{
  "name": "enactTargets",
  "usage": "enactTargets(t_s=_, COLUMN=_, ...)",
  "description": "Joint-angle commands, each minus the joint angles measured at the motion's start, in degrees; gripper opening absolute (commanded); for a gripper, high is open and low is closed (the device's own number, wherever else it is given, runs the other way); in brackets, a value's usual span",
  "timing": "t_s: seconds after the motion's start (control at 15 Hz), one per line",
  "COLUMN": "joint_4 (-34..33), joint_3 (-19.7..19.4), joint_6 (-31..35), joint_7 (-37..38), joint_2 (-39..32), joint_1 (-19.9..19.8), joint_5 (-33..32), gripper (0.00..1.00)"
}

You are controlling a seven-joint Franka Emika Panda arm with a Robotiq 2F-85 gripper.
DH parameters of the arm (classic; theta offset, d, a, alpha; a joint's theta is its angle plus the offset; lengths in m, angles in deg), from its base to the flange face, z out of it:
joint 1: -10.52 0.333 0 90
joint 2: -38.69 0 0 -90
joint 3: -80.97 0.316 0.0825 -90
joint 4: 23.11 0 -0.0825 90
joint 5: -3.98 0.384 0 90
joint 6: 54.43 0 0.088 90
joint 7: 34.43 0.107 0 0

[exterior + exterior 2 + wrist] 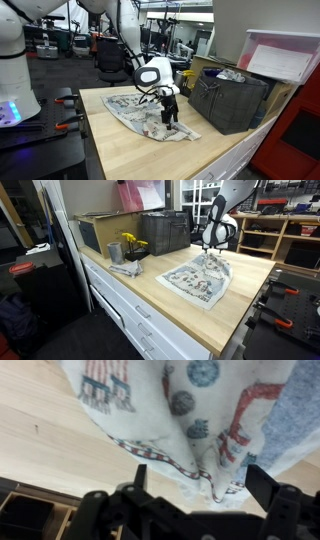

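cloth (190, 410) cut off, bin (235, 105) contents blurred

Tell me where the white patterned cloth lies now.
In both exterior views the white patterned cloth lies on the light wooden tabletop, under the gripper, beside the dark grey crate.

One printed cloth (200, 278), one dark crate (165, 232) — one wooden counter (250, 308)

Printed cloth (190, 420), soft, matt; wooden table (50, 440), smooth.
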Motion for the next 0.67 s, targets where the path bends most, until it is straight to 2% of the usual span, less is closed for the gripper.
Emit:
enactTargets(t_s=0.0, joint_4=8.5, joint_3=5.0, joint_6=0.4, joint_7=-6.3, joint_2=10.0, joint_1=-6.8, joint_5=-1.0, gripper=1.0)
enactTargets(t_s=0.13, joint_4=10.8, joint_3=8.8, joint_6=-0.5, joint_7=-10.5, joint_2=13.4, joint_1=-11.9, joint_5=-0.7, gripper=1.0)
enactTargets(t_s=0.4, joint_4=14.4, joint_3=25.7, joint_6=-2.0, joint_7=-19.4, joint_2=19.5, joint_1=-29.8, joint_5=3.6, gripper=1.0)
enactTargets(t_s=0.53, joint_4=14.7, joint_3=34.8, joint_6=-3.6, joint_7=-25.0, joint_2=20.0, joint_1=-39.1, joint_5=8.5, gripper=1.0)
enactTargets(t_s=0.6, joint_4=14.7, joint_3=37.8, joint_6=-4.1, joint_7=-27.0, joint_2=19.5, joint_1=-42.5, joint_5=10.0, gripper=1.0)
